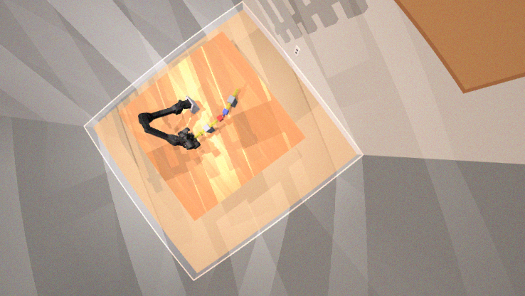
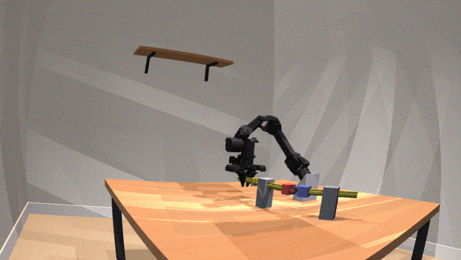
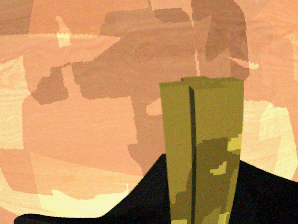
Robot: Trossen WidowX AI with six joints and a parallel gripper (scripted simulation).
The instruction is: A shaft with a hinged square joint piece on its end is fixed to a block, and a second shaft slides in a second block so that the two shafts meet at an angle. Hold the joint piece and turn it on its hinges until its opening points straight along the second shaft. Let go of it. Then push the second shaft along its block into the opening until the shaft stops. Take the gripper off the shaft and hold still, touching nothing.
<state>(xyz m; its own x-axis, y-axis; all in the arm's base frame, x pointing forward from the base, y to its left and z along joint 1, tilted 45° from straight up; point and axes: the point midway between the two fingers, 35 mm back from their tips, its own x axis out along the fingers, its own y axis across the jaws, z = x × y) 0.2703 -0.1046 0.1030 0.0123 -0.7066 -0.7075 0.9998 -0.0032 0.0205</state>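
Note:
The first yellow shaft (image 1: pixel 236 91) (image 2: pixel 348 194) runs through the fixed grey block (image 1: pixel 232 100) (image 2: pixel 329 203) and ends in a blue cube (image 1: pixel 225 111) (image 2: pixel 303 190). The red square joint piece (image 1: pixel 220 117) (image 2: pixel 287 189) is hinged to that cube. The second yellow shaft (image 1: pixel 214 123) (image 2: pixel 274 185) (image 3: pixel 216 117) passes through the other grey block (image 1: pixel 208 128) (image 2: pixel 264 194), and its front end meets the red piece, in line with it; how deep it sits inside is hidden. My gripper (image 2: pixel 245 185) (image 3: pixel 188 159) is shut on the second shaft near its rear end, behind the block.
The wooden table (image 1: pixel 257 143) (image 2: pixel 193 209) carries both blocks. A pale grey plate (image 1: pixel 193 105) (image 2: pixel 311 180) stands at the arm's base, behind the joint in the exterior view. A wall shelf (image 2: pixel 183 55) hangs far behind the table.

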